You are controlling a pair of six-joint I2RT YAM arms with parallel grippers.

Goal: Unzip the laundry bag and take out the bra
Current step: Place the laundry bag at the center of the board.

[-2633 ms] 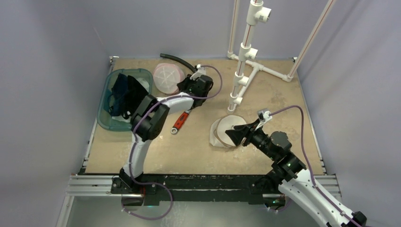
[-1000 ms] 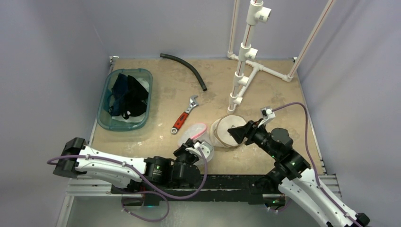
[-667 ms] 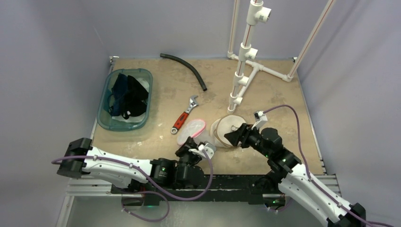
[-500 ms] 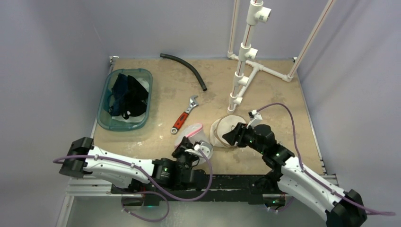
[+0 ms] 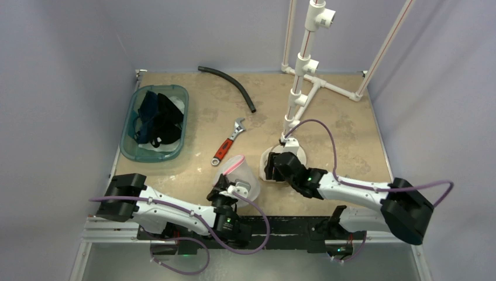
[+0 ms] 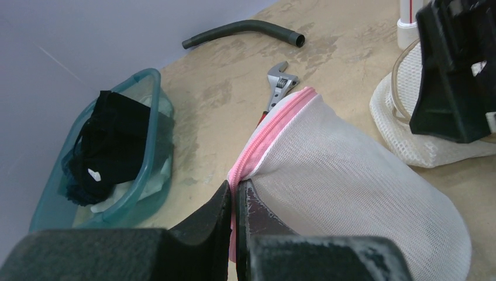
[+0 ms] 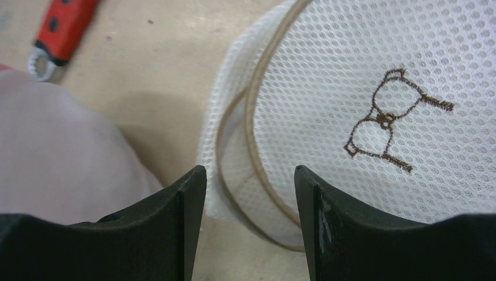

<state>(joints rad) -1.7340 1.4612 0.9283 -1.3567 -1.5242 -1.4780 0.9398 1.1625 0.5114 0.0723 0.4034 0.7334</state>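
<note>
Left gripper [image 6: 236, 190]: fingers clenched on the pink zipper [image 6: 275, 126] at the edge of the pink-zip mesh bag [image 6: 351, 193]. The bag bulges up off the table [image 5: 339, 117] at near centre. The zipper runs along its upper edge, away from the pinch toward the far side.

Right gripper [image 7: 248, 175]: fingers spread apart, low over the left rim of the round beige-trimmed laundry bag [image 7: 374, 76]. Contact with the mesh cannot be told. This bag lies flat just right of the pink-zip mesh bag, at the foot of the PVC pipe stand [image 5: 301, 70]. A brown bra outline [image 7: 383, 126] is stitched on its top face; contents cannot be made out.

Red-handled wrench [image 5: 225, 146] lies just beyond the pink-zip mesh bag. Black hose [image 5: 228, 82] at far centre. Teal tub [image 5: 125, 140] at far left holds dark garments [image 5: 155, 117]
</note>
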